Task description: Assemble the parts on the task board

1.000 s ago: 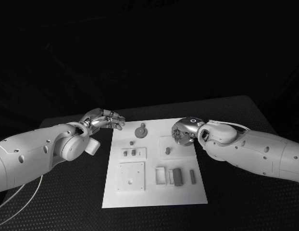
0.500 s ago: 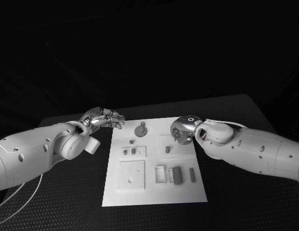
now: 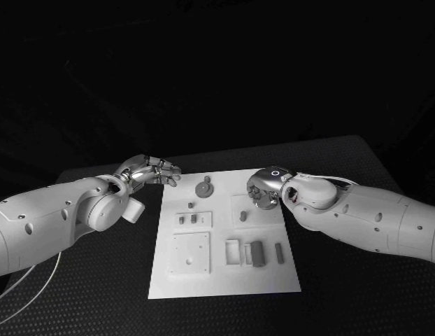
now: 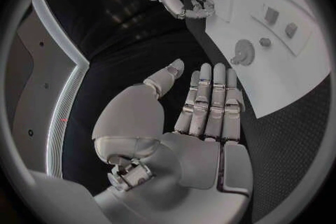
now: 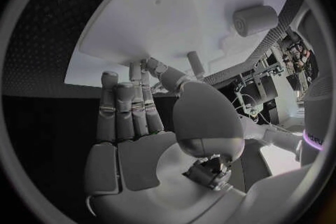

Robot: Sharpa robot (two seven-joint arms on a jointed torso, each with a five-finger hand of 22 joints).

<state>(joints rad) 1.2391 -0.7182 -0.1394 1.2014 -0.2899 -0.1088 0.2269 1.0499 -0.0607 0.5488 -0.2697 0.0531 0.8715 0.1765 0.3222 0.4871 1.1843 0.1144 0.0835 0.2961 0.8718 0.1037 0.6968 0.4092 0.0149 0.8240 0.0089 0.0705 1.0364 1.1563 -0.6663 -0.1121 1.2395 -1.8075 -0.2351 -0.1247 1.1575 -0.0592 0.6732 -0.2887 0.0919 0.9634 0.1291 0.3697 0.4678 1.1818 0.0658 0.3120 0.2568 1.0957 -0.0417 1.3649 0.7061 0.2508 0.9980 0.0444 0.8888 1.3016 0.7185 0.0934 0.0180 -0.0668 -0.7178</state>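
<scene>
**Assembly barely begun, both hands unloaded**

Judging by how the pieces lie, little or nothing has been fitted yet: the parts sit separately on the task board [image 3: 177, 290], the white plate in the middle of the black table [image 3: 76, 308], and neither hand carries one.

Counting from the near end of the board: one square plate [image 3: 190, 254] on the left, and to its right a row of three upright pieces [image 3: 255, 253], two pale and one darker beside a slim dark bar (four items if the bar counts separately; I cannot tell for sure). Farther back, one smaller plate [image 3: 194, 220] carrying two little pegs on the left, and one dark small part [image 3: 244, 216] on the right. At the far end lies one round disc part [image 3: 205, 188].

The left hand [image 3: 153, 171] hovers just off the board's far left corner, fingers straight and close together in the left wrist view, holding nothing. The right hand [image 3: 266, 187] hangs over the board's far right edge, fingers extended with nothing between them, near the small dark part.

All fitting appears left to do.
</scene>
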